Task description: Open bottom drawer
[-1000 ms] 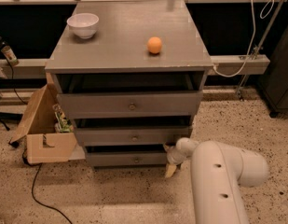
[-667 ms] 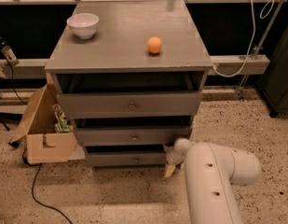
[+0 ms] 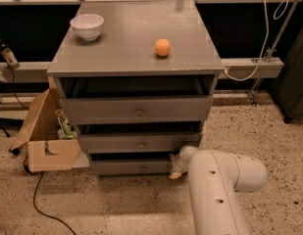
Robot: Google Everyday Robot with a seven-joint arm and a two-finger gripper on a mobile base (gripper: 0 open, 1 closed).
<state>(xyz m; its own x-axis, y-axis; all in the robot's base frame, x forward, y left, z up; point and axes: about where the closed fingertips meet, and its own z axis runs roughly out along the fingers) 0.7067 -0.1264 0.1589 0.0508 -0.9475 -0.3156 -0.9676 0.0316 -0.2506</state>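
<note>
White arm point(image 3: 214, 199) enters from 5 o'clock. Hand point(image 3: 176, 167) at right end of bottom drawer point(image 3: 126, 167), 3 o'clock from its knob point(image 3: 143, 168); gripper partly open, whether closing cannot tell. Bottom drawer lowest of three, dark gap above its front. Cardboard box point(image 3: 48, 146) at 9 o'clock of drawers. On tabletop point(image 3: 131, 38): orange point(image 3: 162, 47), bowl point(image 3: 87, 26) at its 10 o'clock.
</note>
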